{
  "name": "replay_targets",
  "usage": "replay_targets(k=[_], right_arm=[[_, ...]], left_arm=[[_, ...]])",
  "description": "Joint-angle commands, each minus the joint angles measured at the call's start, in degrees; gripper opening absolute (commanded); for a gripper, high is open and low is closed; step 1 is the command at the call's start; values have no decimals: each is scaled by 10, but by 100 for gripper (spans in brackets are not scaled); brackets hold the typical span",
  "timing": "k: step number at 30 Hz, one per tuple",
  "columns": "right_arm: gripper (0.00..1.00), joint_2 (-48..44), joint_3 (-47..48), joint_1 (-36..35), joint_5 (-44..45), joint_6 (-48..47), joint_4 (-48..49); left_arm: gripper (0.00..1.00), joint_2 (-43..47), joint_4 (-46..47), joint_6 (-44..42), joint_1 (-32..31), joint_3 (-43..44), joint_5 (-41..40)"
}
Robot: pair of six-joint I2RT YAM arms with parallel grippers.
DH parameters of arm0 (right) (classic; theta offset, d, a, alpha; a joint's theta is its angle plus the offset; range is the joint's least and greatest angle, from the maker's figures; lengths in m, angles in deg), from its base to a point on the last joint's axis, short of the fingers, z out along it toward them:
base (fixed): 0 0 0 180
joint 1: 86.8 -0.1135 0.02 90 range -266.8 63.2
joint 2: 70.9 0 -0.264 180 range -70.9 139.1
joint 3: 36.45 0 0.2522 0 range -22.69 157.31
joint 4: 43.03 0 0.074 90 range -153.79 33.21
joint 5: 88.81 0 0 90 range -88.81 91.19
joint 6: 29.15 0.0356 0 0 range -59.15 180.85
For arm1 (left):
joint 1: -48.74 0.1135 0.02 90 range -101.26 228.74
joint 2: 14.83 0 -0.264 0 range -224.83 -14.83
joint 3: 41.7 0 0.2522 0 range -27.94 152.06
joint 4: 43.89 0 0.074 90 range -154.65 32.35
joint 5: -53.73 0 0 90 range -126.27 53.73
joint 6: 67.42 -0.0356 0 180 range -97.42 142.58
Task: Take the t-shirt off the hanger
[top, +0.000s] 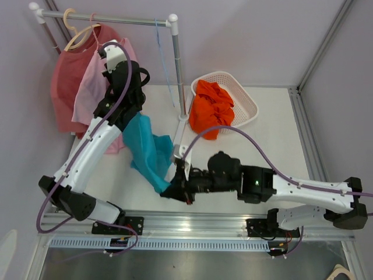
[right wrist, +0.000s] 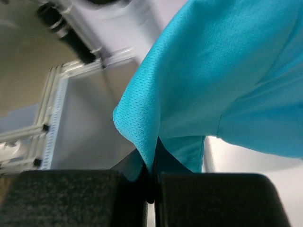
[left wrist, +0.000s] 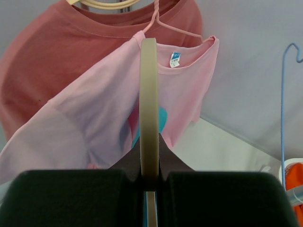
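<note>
A teal t-shirt (top: 148, 149) hangs from a cream hanger (left wrist: 149, 109), which I see edge-on in the left wrist view. My left gripper (left wrist: 150, 177) is shut on that hanger and holds it up beside the rack; in the top view the gripper (top: 135, 108) sits just above the shirt. My right gripper (right wrist: 151, 177) is shut on a fold of the teal t-shirt (right wrist: 222, 80) at its lower edge. In the top view that gripper (top: 175, 188) is low near the front of the table, and the shirt stretches between both grippers.
A clothes rack (top: 175, 64) at the back carries a red shirt (top: 64, 81), a pink shirt (top: 93, 81) and an empty blue hanger (top: 158, 41). A white basket (top: 247, 99) with orange clothing (top: 211, 108) stands at the back right. Walls close both sides.
</note>
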Motion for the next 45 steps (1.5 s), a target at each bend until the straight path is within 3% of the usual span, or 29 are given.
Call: replay_targets(k=[1, 6, 9, 10, 12, 17, 19, 22, 26, 30, 33, 37, 41, 45], right_arm=[[0, -31, -89, -66, 41, 76, 12], [0, 42, -238, -73, 16, 162, 199], [0, 101, -231, -69, 45, 152, 204], [0, 109, -223, -63, 51, 142, 202], [0, 125, -189, -19, 40, 114, 203], [0, 155, -79, 87, 6, 65, 170], [0, 175, -29, 119, 3, 43, 159], [0, 214, 21, 150, -10, 30, 138], [0, 262, 44, 175, -23, 31, 154], [0, 294, 70, 199, -23, 35, 156], [0, 274, 94, 211, -10, 30, 133], [0, 187, 107, 208, 62, 21, 50], [0, 73, 101, 208, 171, 6, -31], [0, -1, 179, 239, 242, -51, -47]], left_arm=[[1, -23, 41, -17, 28, 70, 26], [1, -34, 50, -58, 41, 125, 32], [1, -47, -63, -20, 47, 217, 67], [1, -45, -148, 23, 45, 259, 84], [1, -7, -232, 77, 35, 265, 140], [1, 161, -321, 168, -11, 83, 267], [1, 244, -333, 186, -14, 6, 372], [0, 336, -405, 202, -47, -54, 395], [1, 439, -517, 216, -52, -75, 414], [1, 485, -599, 214, -52, -27, 471], [1, 507, -613, 206, -52, 9, 478], [1, 519, -610, 183, -52, -26, 400], [1, 517, -562, 172, -52, -60, 361], [1, 493, -482, 149, -52, -94, 337]])
